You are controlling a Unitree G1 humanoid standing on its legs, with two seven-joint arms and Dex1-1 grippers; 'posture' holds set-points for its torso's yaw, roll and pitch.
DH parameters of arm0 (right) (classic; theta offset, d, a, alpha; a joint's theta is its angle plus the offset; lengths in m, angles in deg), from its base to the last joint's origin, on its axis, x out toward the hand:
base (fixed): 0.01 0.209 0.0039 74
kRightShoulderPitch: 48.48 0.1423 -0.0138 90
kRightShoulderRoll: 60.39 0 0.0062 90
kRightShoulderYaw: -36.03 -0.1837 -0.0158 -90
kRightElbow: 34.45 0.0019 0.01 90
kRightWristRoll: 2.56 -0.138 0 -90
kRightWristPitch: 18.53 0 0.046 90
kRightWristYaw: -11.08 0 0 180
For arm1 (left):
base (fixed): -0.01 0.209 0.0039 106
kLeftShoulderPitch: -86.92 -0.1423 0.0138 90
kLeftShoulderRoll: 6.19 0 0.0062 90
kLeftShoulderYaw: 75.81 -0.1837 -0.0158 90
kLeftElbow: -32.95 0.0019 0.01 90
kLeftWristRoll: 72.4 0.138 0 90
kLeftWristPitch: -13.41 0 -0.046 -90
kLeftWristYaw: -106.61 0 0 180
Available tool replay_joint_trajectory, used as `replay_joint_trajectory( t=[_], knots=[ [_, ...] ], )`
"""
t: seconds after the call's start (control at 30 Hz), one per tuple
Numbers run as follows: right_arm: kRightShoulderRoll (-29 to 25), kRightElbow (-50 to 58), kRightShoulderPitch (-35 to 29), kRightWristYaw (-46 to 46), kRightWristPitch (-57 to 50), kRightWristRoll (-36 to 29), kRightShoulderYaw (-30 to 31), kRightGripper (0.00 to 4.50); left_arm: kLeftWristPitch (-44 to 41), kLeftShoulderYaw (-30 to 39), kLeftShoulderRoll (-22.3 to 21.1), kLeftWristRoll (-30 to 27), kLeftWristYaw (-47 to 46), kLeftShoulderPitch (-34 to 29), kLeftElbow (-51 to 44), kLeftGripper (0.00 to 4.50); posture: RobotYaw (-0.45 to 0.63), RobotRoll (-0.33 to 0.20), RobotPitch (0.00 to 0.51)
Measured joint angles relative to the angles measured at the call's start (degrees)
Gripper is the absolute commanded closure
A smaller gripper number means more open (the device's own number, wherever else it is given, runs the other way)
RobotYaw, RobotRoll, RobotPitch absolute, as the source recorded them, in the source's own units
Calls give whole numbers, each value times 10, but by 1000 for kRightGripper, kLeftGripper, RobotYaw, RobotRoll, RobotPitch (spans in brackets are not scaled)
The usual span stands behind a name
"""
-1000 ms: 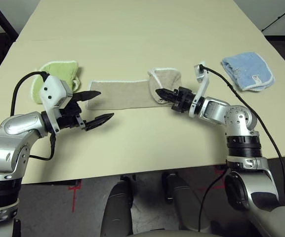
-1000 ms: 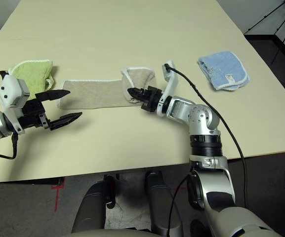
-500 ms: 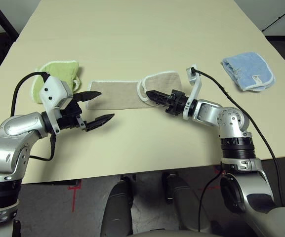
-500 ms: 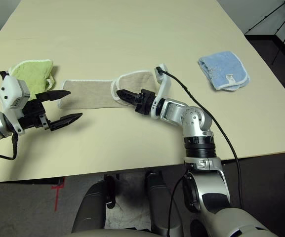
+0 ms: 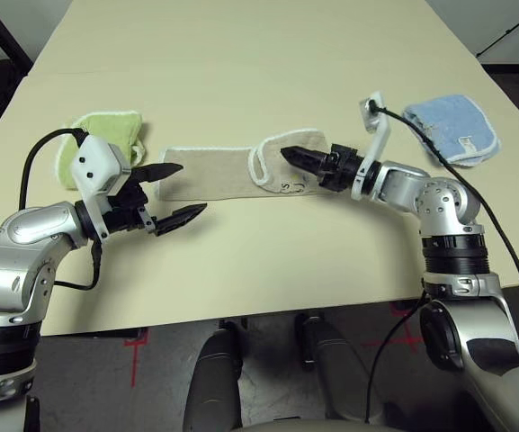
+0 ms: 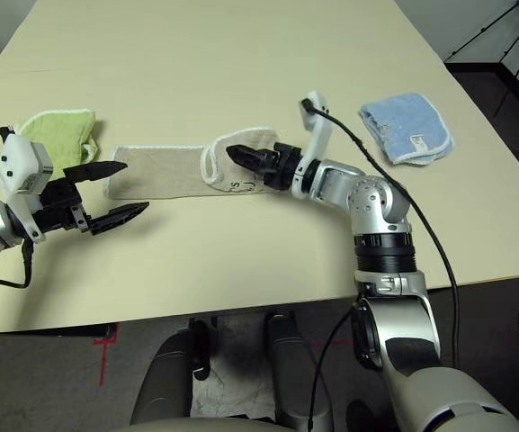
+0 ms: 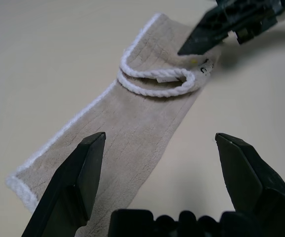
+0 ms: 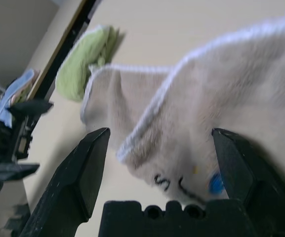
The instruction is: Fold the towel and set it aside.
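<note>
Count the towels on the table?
3: lime-green towel at the robot's left, beige towel in the middle, half folded, light-blue towel at its right. None visibly hidden.

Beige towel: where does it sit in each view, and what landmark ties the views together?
Left eye: towel mid-table, between both arms.
Right eye: towel left of centre.
Left wrist: towel runs diagonally ahead of the fingers.
Right wrist: towel close up, folded end nearest.
Shared landmark: the white-edged folded flap, also.

Dark embroidered marks on the towel (image 5: 281, 171), near its folded end; one reads as an "S". No other text readable.
</note>
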Motion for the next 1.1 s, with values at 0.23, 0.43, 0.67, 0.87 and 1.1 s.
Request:
replay_joint_trajectory(
  t=[0.23, 0.43, 0.67, 0.87, 1.1],
  knots=[
    [17, 21, -9, 2, -13, 5, 20, 15, 0, 1, 0, 0, 0, -3, -1, 0, -30, 0, 206],
    [-1, 23, -11, -10, -8, 17, 28, 15, -1, 2, -1, 0, -5, -6, -2, 0, -32, 0, 204],
    [-107, 23, 18, -161, 137, 87, 86, 15, -15, 5, 2, -6, -19, 8, -2, 0, -51, 0, 188],
    [-156, 2, 9, -271, 282, 133, 96, 15, -31, 15, 15, -15, -38, 25, -2, 0, -53, 0, 181],
    [-161, -19, -56, -352, 422, 148, 91, 15, -63, 20, 21, -29, -61, 25, -5, 0, -58, 0, 181]
  ],
)
